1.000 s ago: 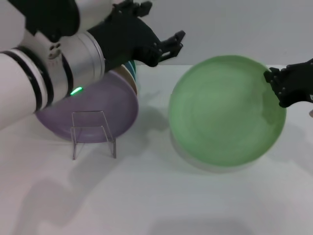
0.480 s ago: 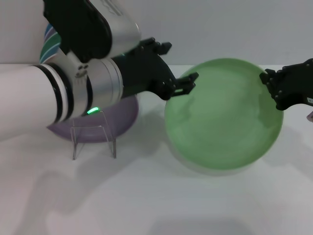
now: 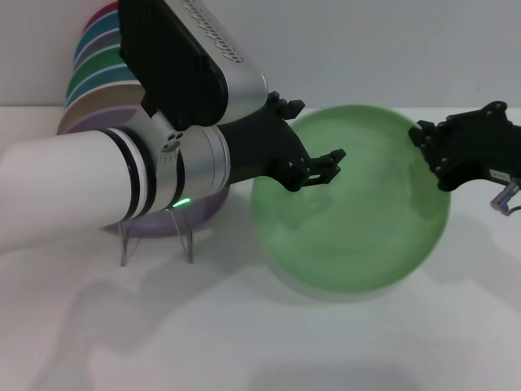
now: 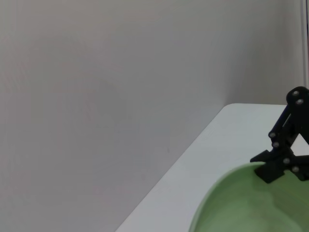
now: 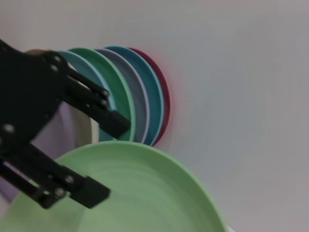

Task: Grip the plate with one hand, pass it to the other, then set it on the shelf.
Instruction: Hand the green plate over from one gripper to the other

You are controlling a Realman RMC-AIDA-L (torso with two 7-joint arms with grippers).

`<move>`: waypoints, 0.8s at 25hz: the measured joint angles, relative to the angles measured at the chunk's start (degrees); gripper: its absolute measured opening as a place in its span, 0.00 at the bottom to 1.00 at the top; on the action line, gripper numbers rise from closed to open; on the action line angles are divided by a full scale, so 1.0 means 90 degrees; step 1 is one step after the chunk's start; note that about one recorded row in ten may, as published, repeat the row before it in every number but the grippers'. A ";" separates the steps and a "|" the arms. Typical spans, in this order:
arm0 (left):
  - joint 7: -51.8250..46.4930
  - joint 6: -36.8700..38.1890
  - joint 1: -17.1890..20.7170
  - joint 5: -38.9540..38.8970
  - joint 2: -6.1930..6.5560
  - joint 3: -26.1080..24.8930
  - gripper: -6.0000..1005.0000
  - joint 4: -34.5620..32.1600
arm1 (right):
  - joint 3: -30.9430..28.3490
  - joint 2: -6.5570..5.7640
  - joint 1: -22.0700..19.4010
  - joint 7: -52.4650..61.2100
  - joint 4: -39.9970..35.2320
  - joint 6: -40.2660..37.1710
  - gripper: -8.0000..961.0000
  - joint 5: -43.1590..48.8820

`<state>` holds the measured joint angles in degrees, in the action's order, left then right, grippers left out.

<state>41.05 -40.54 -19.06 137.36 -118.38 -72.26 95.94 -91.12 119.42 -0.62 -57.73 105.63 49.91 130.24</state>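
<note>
The pale mint-green plate [image 3: 350, 212] is held tilted above the table, face toward me. My right gripper [image 3: 433, 155] is shut on its right rim. My left gripper [image 3: 313, 134] is open at the plate's upper left rim, one finger over the plate's face and one by its top edge. The wire shelf [image 3: 189, 244] stands at the left, mostly hidden behind my left arm. The left wrist view shows the plate [image 4: 251, 208] and the right gripper [image 4: 285, 154] on its rim. The right wrist view shows the plate [image 5: 130, 188] and the open left gripper [image 5: 108, 159].
A lilac-purple plate [image 3: 207, 204] leans behind the shelf. A row of several coloured plates [image 3: 98, 65] stands upright at the back left and also shows in the right wrist view [image 5: 145, 96]. The white table [image 3: 269, 342] spreads in front.
My left arm has swung right and down until its open gripper reached the plate's left rim. My right gripper has carried the plate a little to the left.
</note>
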 joint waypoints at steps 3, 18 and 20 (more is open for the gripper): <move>0.0002 0.0099 -0.0045 -0.0013 0.0000 0.0016 0.77 -0.0128 | 0.0051 0.0000 0.0000 0.0006 0.0013 0.0000 0.09 0.0000; 0.0183 0.0309 -0.0060 0.0004 0.0003 -0.0036 0.77 -0.0279 | 0.0132 -0.0008 0.0000 0.0042 0.0141 0.0053 0.10 -0.0019; 0.0453 0.0323 -0.0089 0.0007 0.0006 -0.0043 0.75 -0.0320 | 0.0135 -0.0008 0.0002 0.0044 0.0148 0.0056 0.10 -0.0046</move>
<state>45.13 -37.64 -19.86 137.43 -118.33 -72.65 93.05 -89.91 119.35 -0.60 -57.34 106.96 50.42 129.82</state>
